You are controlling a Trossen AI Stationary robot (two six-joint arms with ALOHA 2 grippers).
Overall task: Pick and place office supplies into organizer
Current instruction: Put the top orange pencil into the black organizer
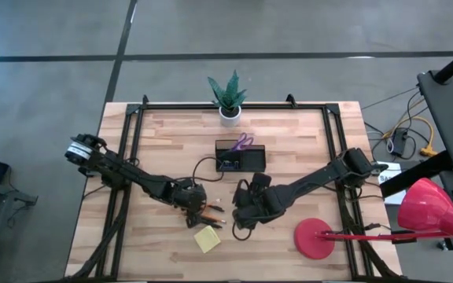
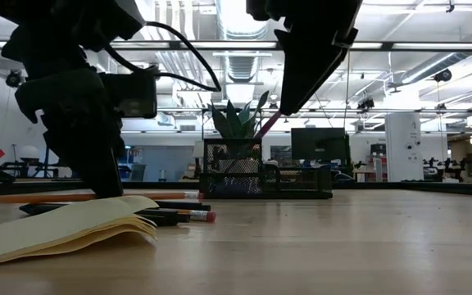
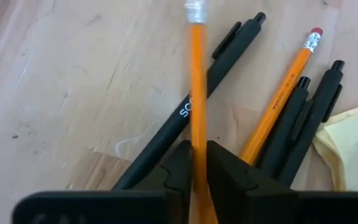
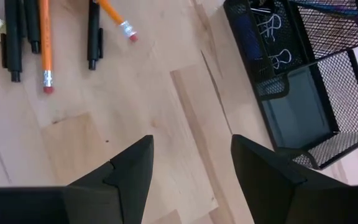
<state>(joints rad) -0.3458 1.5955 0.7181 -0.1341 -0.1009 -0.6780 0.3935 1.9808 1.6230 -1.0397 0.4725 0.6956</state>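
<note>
- We take the black mesh organizer (image 1: 241, 158) as our landmark; it sits on the wooden counter (image 1: 289, 134) a little in front of the white pot with the green plant (image 1: 228, 96).
- Purple-handled scissors (image 1: 243, 142) stand in the organizer's tall compartment, and in the right wrist view we see paper clips (image 4: 273, 37) lying in one of its low compartments.
- Our left pincer (image 1: 194, 206) is down at the counter, on the near left side of the organizer, over the loose pens and pencils.
- In the left wrist view its fingers (image 3: 179, 171) are clenched on an orange pencil (image 3: 197, 93), which runs straight out between them with its eraser end away from the camera.
- Beside that pencil lie a black pen (image 3: 197, 102) with white lettering, a second orange pencil (image 3: 284, 93) with a red eraser, and two more black pens (image 3: 306, 115), all flat on the counter.
- The yellow sticky-note pad (image 1: 207, 239) lies just beyond those pens, farther from the organizer, its top sheets curled up in the low view.
- Our right pincer (image 1: 243, 206) hovers near the front of the organizer, released, its fingers (image 4: 263, 174) about half open over bare wood with nothing between them.
- A red lamp (image 1: 384, 224) stands on the counter well to the right of the organizer.
</note>
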